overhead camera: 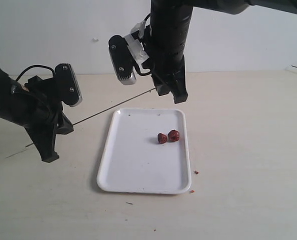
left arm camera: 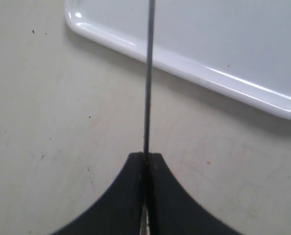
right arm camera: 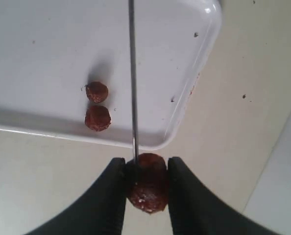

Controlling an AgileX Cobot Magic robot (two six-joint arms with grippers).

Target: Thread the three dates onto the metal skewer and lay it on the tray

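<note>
exterior view, one date [right arm camera: 147,185] hidden inside right end effector [overhead camera: 172,96]

A pale beige tabletop [overhead camera: 248,145] is filling the lower two thirds of the exterior view. A flat white rectangular tray [overhead camera: 133,170] is lying on it at the frame's centre. Two tiny reddish crumbs [overhead camera: 196,172] are sitting just off the tray's lower right corner. A small dark fleck [overhead camera: 129,203] is lying just below its bottom edge.
</note>
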